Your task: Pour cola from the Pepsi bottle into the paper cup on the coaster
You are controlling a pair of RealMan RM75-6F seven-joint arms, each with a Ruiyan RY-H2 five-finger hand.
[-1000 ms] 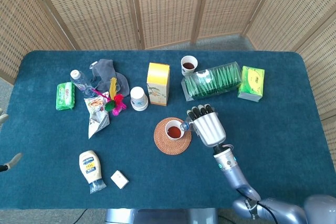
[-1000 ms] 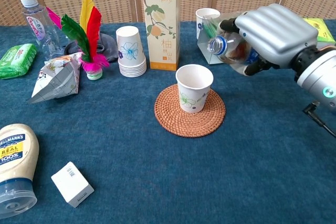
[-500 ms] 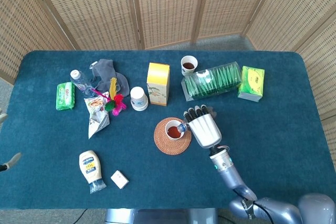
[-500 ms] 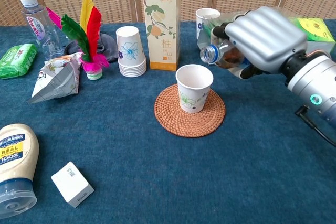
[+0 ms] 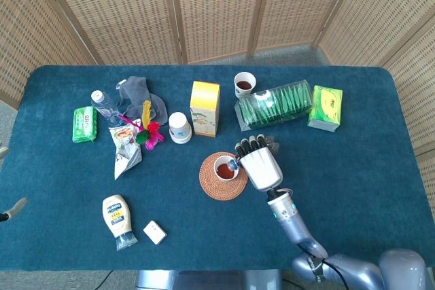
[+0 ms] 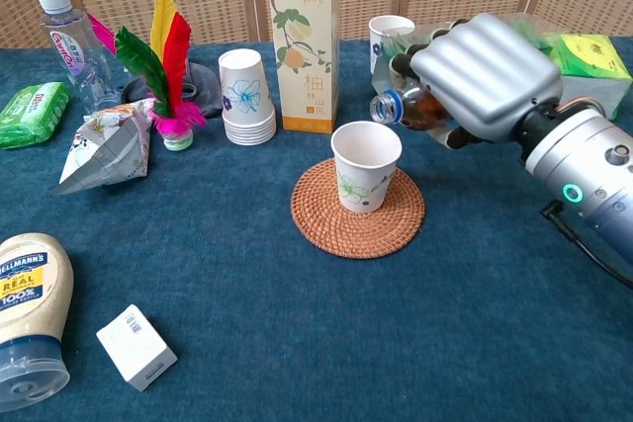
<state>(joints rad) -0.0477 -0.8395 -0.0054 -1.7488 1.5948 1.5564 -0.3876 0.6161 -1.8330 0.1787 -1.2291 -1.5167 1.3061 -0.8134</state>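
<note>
My right hand (image 6: 482, 76) (image 5: 258, 165) grips the Pepsi bottle (image 6: 407, 106), which is tipped on its side with its open mouth just above the right rim of the paper cup (image 6: 365, 165) (image 5: 225, 167). The cup stands upright on the round woven coaster (image 6: 326, 221) (image 5: 210, 186) and holds dark cola, as the head view shows. Most of the bottle is hidden under the hand. My left hand (image 5: 12, 207) shows only as a tip at the left edge of the head view, off the table.
Behind the coaster stand a yellow juice carton (image 6: 304, 39), a stack of paper cups (image 6: 246, 96) and a second filled cup (image 5: 245, 83). A green tea-bag box (image 5: 274, 104), feather toy (image 6: 163, 66), water bottle (image 6: 67, 37), mayonnaise bottle (image 6: 30, 308) and small white box (image 6: 136, 346) lie around.
My right hand has turned almost in place, tipping the bottle further, with its mouth still at the cup's rim.
</note>
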